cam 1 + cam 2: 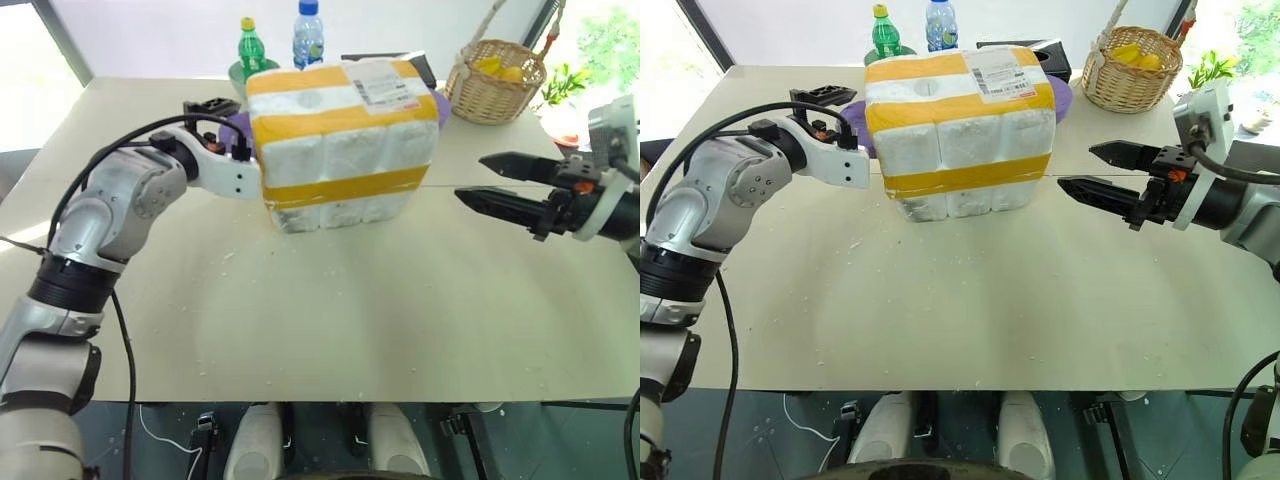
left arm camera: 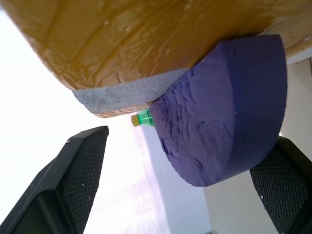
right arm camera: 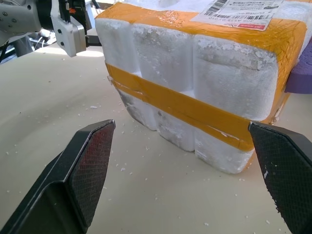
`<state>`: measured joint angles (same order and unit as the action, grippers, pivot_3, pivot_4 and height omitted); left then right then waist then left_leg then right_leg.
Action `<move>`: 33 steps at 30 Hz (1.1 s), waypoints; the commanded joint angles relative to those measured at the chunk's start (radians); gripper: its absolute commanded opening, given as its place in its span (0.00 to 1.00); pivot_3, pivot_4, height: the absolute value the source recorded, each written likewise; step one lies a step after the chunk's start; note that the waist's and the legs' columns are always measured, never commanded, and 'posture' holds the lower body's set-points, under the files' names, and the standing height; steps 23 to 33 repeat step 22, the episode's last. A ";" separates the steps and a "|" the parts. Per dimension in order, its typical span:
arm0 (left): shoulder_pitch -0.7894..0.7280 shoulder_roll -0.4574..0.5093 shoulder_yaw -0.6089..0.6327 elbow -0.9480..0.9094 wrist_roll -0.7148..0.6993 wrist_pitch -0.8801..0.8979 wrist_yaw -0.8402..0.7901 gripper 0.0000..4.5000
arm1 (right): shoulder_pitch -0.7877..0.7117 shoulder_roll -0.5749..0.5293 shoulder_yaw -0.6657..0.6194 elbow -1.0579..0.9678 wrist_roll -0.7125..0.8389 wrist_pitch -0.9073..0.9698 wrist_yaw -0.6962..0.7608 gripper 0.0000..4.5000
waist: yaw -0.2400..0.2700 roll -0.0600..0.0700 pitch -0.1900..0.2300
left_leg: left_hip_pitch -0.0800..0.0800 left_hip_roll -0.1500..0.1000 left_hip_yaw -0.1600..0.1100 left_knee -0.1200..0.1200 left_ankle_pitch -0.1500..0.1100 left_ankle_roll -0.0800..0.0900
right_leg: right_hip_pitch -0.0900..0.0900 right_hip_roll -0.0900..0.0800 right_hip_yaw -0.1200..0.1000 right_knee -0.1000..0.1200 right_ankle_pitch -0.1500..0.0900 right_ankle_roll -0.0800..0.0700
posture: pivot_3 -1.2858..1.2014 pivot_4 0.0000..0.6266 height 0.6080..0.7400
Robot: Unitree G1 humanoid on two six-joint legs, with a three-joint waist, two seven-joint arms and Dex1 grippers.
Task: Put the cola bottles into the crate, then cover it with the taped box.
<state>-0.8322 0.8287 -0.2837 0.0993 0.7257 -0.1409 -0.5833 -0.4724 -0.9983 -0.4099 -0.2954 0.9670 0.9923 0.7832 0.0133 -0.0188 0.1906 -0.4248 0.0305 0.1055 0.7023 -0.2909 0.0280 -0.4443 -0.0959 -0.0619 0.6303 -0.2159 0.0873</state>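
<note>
The taped box (image 1: 340, 140), white foam with wide yellow bands and a shipping label on top, stands upright in the middle of the table. Its bottom part, white foam under a narrower yellow band (image 3: 180, 105), belongs to the same box. The cola bottles are hidden. My left gripper (image 1: 222, 128) is open at the box's far left corner; in the left wrist view its fingers (image 2: 83, 170) stand wide apart, with the box's edge and a purple disc (image 2: 224, 112) between them. My right gripper (image 1: 472, 178) hangs open to the right of the box, a gap away from it and pointing at its side (image 3: 181, 126).
Behind the box stand a green soda bottle (image 1: 250, 45), a blue-capped water bottle (image 1: 308, 35) and a black tissue box (image 1: 1040, 50). A wicker basket (image 1: 495, 80) holding yellow things sits at the back right. White foam crumbs dot the beige table (image 1: 330, 310).
</note>
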 commanded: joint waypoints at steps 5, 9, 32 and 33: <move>0.163 0.036 0.239 -0.175 -0.377 0.080 -0.196 0.99 | 0.040 -0.035 -0.049 -0.007 -0.023 -0.038 0.035 1.00 | -0.003 0.000 0.000 | 0.001 0.001 -0.001 0.000 0.001 -0.001 | 0.000 0.000 0.000 0.000 0.000 0.000 | 0.52 0.24 1.00; 0.172 0.045 0.451 -0.157 -0.686 0.325 -0.324 0.99 | 0.065 -0.049 -0.061 0.020 -0.045 -0.054 0.061 1.00 | -0.002 0.000 0.000 | 0.001 0.001 -0.002 0.001 0.001 -0.001 | 0.000 0.000 0.000 0.000 0.000 0.000 | 0.52 0.24 1.00; 0.062 0.312 0.581 0.059 -1.376 1.087 -0.850 0.99 | -0.068 -0.071 0.122 0.195 -0.156 -0.148 0.253 1.00 | -0.006 0.001 0.000 | 0.005 0.001 -0.002 0.000 0.001 -0.002 | 0.003 0.001 0.000 0.001 -0.001 0.000 | 0.52 0.24 1.00; 0.062 0.312 0.581 0.059 -1.376 1.087 -0.850 0.99 | -0.068 -0.071 0.122 0.195 -0.156 -0.148 0.253 1.00 | -0.006 0.001 0.000 | 0.005 0.001 -0.002 0.000 0.001 -0.002 | 0.003 0.001 0.000 0.001 -0.001 0.000 | 0.52 0.24 1.00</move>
